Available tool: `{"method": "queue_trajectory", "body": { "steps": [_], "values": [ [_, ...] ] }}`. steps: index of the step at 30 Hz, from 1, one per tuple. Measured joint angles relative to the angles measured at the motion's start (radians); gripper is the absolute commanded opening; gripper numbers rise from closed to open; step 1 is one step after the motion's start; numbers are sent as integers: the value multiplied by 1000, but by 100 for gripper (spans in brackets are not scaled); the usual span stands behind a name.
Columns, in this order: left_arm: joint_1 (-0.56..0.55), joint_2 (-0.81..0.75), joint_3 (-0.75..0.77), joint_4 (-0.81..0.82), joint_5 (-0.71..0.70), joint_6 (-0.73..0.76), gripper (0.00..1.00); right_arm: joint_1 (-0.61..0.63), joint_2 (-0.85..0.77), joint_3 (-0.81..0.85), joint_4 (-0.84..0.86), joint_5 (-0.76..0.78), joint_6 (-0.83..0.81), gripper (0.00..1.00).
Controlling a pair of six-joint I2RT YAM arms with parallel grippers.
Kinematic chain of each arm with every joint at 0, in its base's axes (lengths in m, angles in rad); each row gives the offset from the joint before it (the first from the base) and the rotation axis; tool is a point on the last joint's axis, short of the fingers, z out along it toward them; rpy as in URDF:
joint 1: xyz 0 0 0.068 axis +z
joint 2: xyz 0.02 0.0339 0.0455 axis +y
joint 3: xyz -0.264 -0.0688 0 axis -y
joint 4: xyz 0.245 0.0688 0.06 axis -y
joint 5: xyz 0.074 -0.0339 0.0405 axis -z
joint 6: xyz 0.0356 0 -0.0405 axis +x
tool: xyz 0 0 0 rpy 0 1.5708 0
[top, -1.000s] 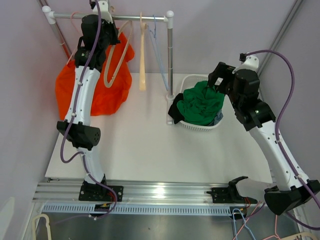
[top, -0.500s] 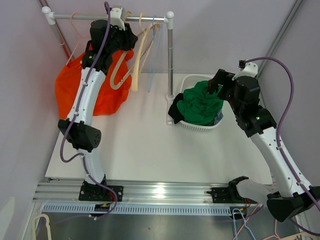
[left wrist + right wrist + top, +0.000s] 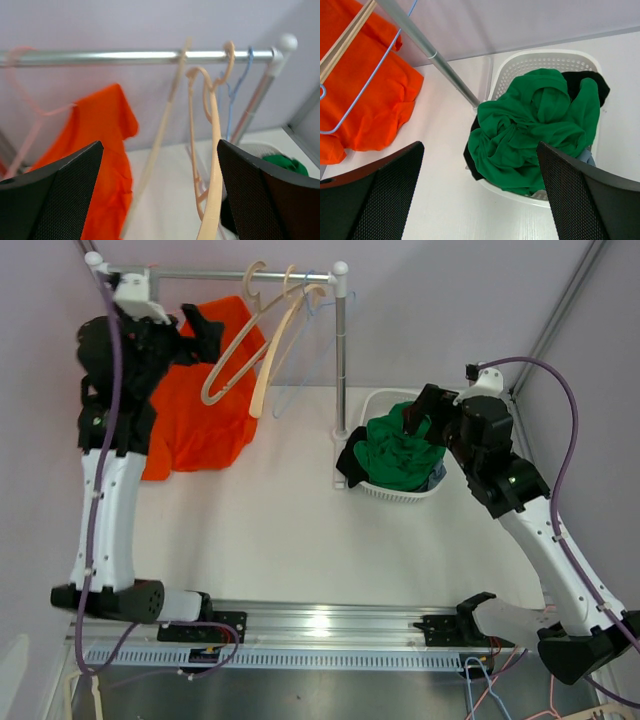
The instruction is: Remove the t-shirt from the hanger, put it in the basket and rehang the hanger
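An orange t-shirt [image 3: 200, 400] hangs at the left end of the rail, draped down toward the table. In the left wrist view the t-shirt [image 3: 100, 135] is on a pink hanger [image 3: 31, 87] hooked over the rail [image 3: 100, 56]. My left gripper [image 3: 203, 338] is up at rail height just left of the shirt's top, open [image 3: 157, 147], with nothing held. A beige hanger [image 3: 212, 150] swings in front of it. My right gripper [image 3: 420, 412] is open [image 3: 480, 145] above the laundry basket, empty.
Two beige hangers [image 3: 245, 350] and a blue wire hanger [image 3: 318, 302] hang skewed on the rail near the right post [image 3: 341, 360]. A white basket [image 3: 388, 493] holding green [image 3: 535, 130] and black clothes stands right of the post. The purple wall is close behind.
My left gripper has opened and the arm has swung a little to the left. The beige hangers now swing skewed. The right arm shifted slightly.
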Motion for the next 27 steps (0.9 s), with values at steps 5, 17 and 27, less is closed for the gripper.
{"method": "queue_trajectory", "body": {
  "steps": [5,17,27],
  "values": [
    [80,-148,-94,90,-143,-3,99,19,0,2,0,-10,0,99],
    [272,206,-76,69,-162,-45,99,22,29,68,17,-37,-16,99],
    [290,341,126,93,-123,-56,94,21,88,95,39,-66,-40,99]
  ]
}}
